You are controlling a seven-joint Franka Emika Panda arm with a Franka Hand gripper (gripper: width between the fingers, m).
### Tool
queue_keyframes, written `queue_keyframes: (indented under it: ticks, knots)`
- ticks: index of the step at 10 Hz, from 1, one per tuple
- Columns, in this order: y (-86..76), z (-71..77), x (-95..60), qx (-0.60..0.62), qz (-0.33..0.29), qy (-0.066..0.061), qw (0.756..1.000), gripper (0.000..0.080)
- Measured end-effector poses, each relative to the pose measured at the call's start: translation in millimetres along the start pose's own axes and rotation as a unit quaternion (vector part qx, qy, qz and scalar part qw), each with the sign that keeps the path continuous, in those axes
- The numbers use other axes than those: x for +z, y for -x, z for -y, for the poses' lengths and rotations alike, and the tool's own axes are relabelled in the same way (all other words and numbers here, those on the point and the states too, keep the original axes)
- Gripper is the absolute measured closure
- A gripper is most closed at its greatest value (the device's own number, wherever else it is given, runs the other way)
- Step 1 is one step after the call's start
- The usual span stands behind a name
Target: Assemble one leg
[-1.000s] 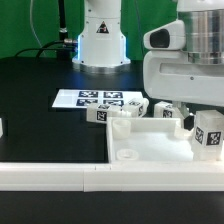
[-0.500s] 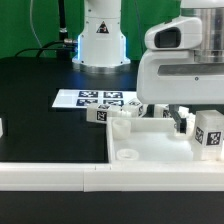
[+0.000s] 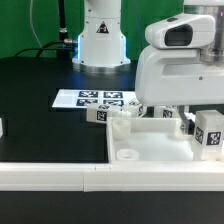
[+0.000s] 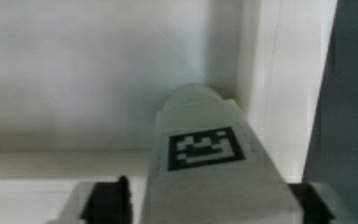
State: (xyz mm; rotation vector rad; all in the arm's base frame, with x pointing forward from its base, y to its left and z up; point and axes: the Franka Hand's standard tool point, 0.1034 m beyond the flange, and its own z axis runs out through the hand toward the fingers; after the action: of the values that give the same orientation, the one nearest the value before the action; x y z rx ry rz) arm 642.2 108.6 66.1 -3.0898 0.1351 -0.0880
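In the exterior view my gripper (image 3: 203,122) hangs at the right, closing on a white leg (image 3: 210,135) with a black-and-white tag. The leg stands upright at the near right corner of the large white panel (image 3: 150,152). In the wrist view the leg (image 4: 202,160) sits between my two dark fingers (image 4: 108,203), and my gripper (image 4: 208,208) stands over the panel's raised rim (image 4: 282,60). Three more legs (image 3: 100,113) lie just behind the panel's far edge.
The marker board (image 3: 80,98) lies flat on the black table behind the legs. The robot's white base (image 3: 100,35) stands at the back. A white rail (image 3: 50,176) runs along the table's front edge.
The gripper has turned almost on the spot. The upright leg has stayed almost where it was.
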Motion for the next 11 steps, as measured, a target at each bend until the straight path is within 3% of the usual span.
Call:
queue_keyframes:
  ticks: [1,5,8,10,11]
  knots:
    - [0.1,0.3,0.0,0.031,0.0,-0.001,1.0,0.0515]
    - [-0.1,-0.1,0.0,0.213,0.003,-0.007,0.977,0.0515]
    - [0.8,-0.6,0.2,0.362,0.011,-0.023,0.932,0.0515]
    - [1.8,-0.6,-0.3,0.492,0.024,-0.03,0.87,0.0515]
    - [1.7,-0.7,-0.1,0.522,0.027,-0.034,0.852,0.0515]
